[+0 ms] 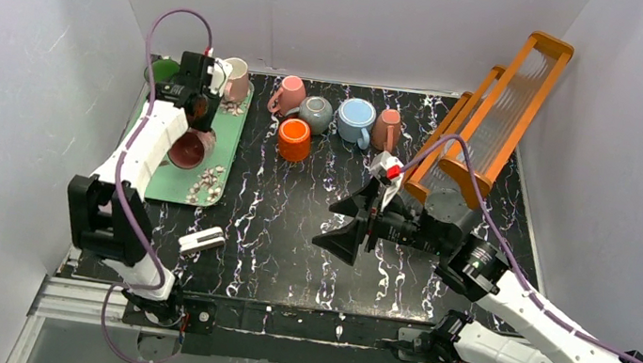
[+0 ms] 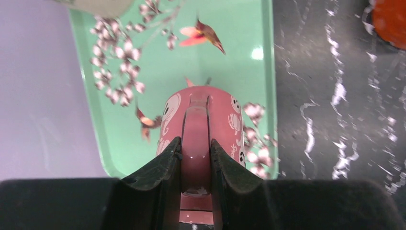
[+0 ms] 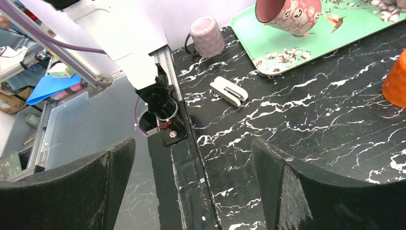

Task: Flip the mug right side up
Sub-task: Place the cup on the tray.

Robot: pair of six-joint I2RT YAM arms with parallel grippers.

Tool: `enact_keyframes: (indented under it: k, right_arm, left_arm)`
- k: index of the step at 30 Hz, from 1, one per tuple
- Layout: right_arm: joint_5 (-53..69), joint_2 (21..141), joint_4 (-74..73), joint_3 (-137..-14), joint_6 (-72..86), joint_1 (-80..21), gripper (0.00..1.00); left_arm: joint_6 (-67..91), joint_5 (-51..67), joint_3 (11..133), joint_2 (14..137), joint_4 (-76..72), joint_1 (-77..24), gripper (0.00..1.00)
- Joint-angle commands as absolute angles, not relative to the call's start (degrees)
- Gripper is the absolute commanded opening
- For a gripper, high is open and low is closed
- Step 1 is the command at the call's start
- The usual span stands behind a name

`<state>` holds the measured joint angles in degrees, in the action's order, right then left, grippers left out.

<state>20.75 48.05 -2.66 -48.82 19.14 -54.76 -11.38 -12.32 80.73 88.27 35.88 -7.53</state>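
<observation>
Black marble tabletop (image 1: 281, 242): over the green tray (image 1: 167, 183), near a pale mug (image 1: 236, 80), your extended left gripper (image 2: 195, 143) clamps the handle (image 2: 195, 125) of the tilted pink mug (image 2: 226, 120), while your right gripper (image 1: 340, 224) hovers mid-table, jaws wide apart.

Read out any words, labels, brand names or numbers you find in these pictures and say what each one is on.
No readable text in any view.
pink mug: only cartoon faces and swirls, no lettering.
green tray: blossoms and hummingbirds, no words.
orange rack and blue mug: no print visible from above.
</observation>
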Motion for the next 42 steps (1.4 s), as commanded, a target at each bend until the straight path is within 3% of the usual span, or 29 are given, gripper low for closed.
enact_keyframes:
  k: [1, 10, 19, 26, 37, 42]
  right_arm:
    - [20.94, 46.3, -1.03, -48.52, 18.15, -54.93, 0.99]
    - [19.62, 46.41, -3.64, -49.6, 16.31, -54.93, 0.99]
    - [18.37, 47.84, -4.38, -50.15, 15.76, -54.89, 0.99]
    - [18.23, 48.61, -4.35, -50.5, 16.38, -54.93, 0.99]
    - [17.04, 46.65, -5.71, -50.89, 16.94, -54.93, 0.99]
    - [16.58, 46.12, -6.15, -50.8, 17.45, -54.88, 0.99]
  left_arm:
    - [-19.85, -14.78, 90.12, 92.57, 33.77, -6.77, 0.0]
    - [-31.23, -10.79, 102.56, 105.17, 45.08, -6.59, 0.0]
    - [-37.34, -9.02, 99.38, 108.72, 48.17, -7.43, 0.0]
    - [-36.72, -5.07, 102.18, 111.93, 47.93, -9.29, 0.38]
    - [-33.92, -6.63, 104.99, 112.84, 46.93, -10.79, 0.48]
    - [-31.01, -8.26, 100.13, 108.0, 41.42, -11.19, 0.52]
